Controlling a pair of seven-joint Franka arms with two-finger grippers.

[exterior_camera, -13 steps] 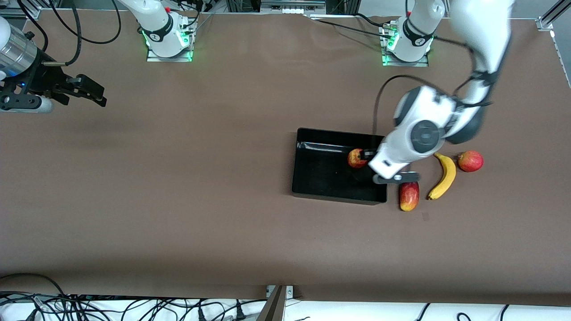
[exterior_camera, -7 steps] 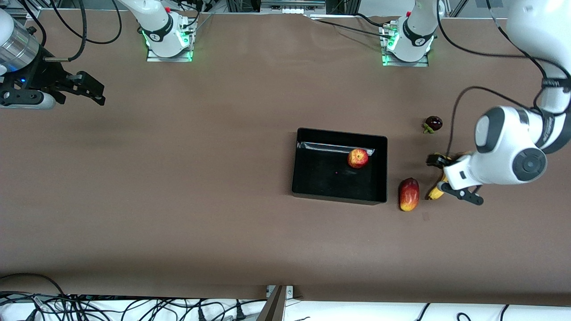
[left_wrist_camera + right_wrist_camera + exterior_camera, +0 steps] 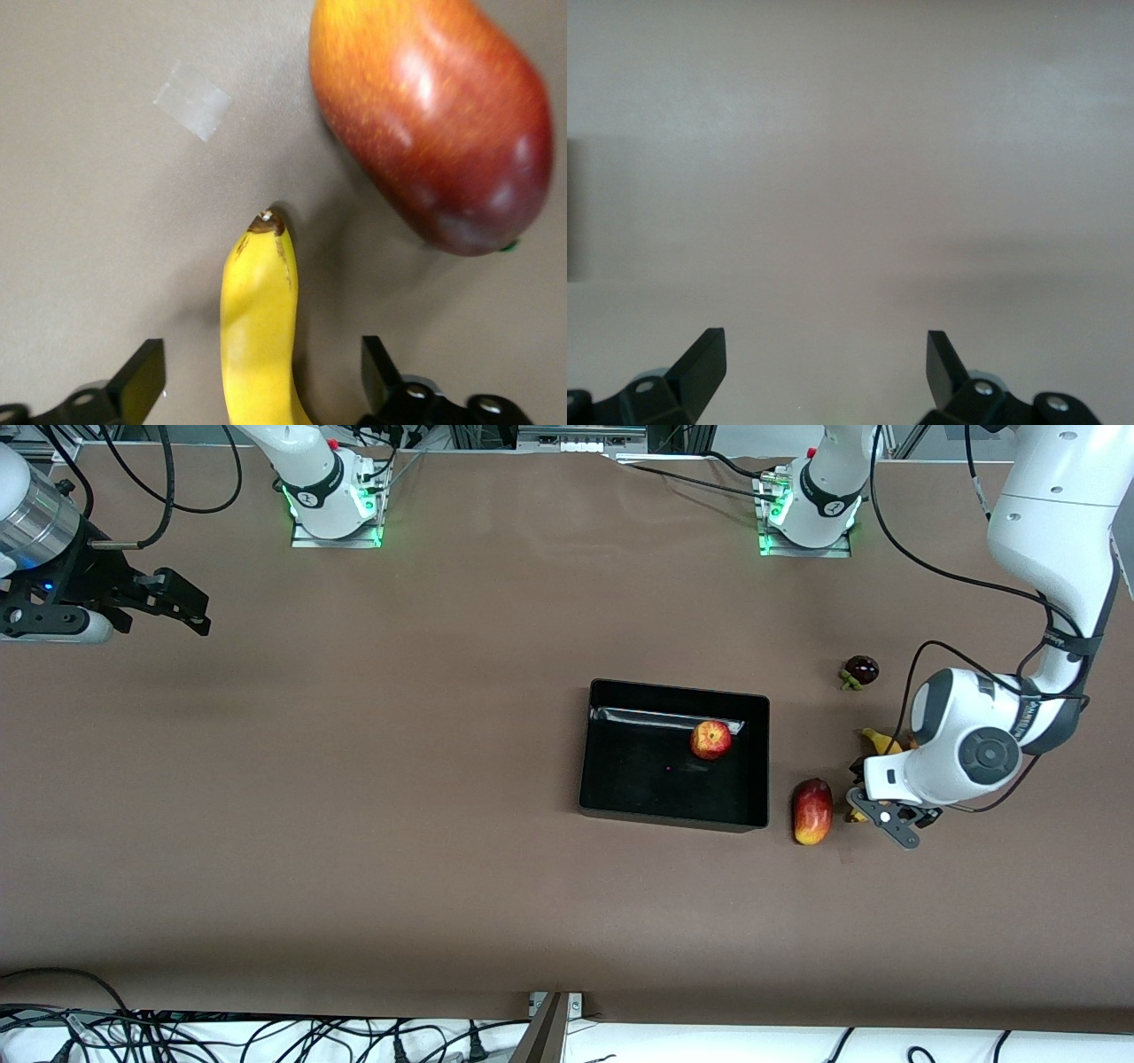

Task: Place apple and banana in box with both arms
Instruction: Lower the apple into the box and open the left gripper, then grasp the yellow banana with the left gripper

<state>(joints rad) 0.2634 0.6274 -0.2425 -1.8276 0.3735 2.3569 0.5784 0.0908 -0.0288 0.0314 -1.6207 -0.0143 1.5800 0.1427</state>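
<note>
The apple (image 3: 710, 740) lies in the black box (image 3: 638, 784), near its wall farthest from the front camera. The banana (image 3: 876, 739) lies on the table beside the box toward the left arm's end, mostly hidden under the left arm. My left gripper (image 3: 873, 795) is over the banana's camera-side end. In the left wrist view the banana (image 3: 261, 328) runs between the open fingers (image 3: 142, 382), with gaps on both sides of it, and its dark tip points away. My right gripper (image 3: 182, 607) waits, open and empty, over bare table at the right arm's end, as its wrist view (image 3: 824, 376) shows.
A red-and-yellow oval fruit (image 3: 812, 810) lies between box and banana, close to the banana's tip (image 3: 434, 115). A dark purple fruit (image 3: 860, 670) sits farther from the camera. A tape patch (image 3: 192, 99) is on the table. The round pink-red fruit is hidden.
My left gripper let go of the apple in the box, swung out to the banana and is coming down over its camera-side end. The right arm has not moved.
</note>
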